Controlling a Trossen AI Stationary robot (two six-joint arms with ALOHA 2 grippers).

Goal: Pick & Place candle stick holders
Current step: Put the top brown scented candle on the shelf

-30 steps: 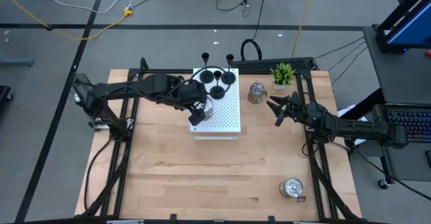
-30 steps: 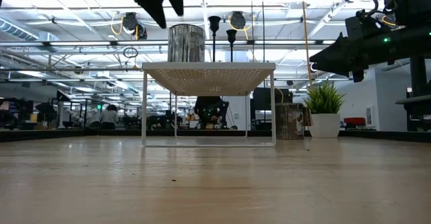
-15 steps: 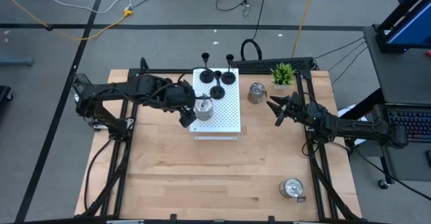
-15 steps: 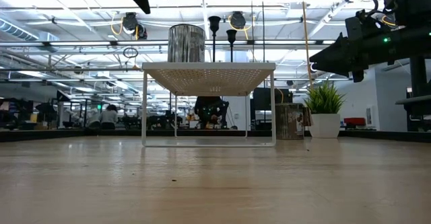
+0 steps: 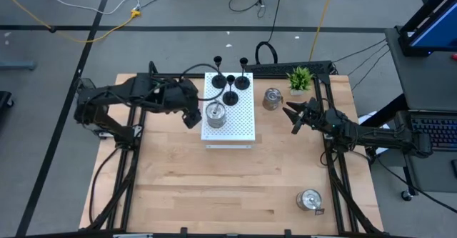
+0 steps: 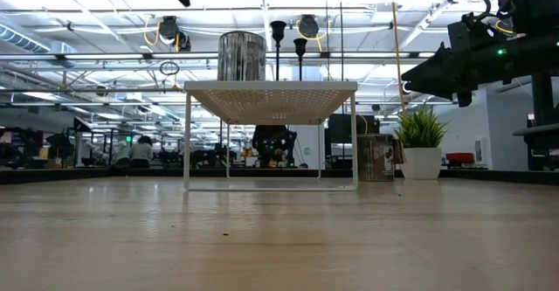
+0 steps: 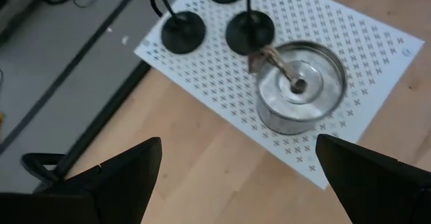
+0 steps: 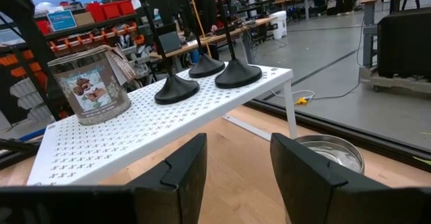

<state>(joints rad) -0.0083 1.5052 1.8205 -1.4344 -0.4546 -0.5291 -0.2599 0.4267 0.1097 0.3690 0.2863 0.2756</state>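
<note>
A white perforated board [image 5: 232, 116] stands on legs at the table's far middle. On it stand three black holders [image 5: 230, 95] and one silver-glass holder [image 5: 215, 114], which also shows in the left wrist view [image 7: 300, 96]. My left gripper [image 5: 190, 116] is open and empty, above the table just left of the board. My right gripper [image 5: 293, 119] is open and empty, right of the board, level with a second silver holder [image 5: 272, 98] standing on the table, seen also in the right wrist view [image 8: 330, 153]. A third silver holder [image 5: 309, 200] stands at the near right.
A small green potted plant [image 5: 300, 78] stands at the far right behind the second silver holder. Bare wooden tabletop [image 5: 214, 188] stretches across the near half. In the low view, the board [image 6: 271, 90] stands high on its thin legs.
My left gripper has drawn back from over the silver holder on the board toward the table's left edge and has risen. The holder stays upright on the board. My right gripper has kept still.
</note>
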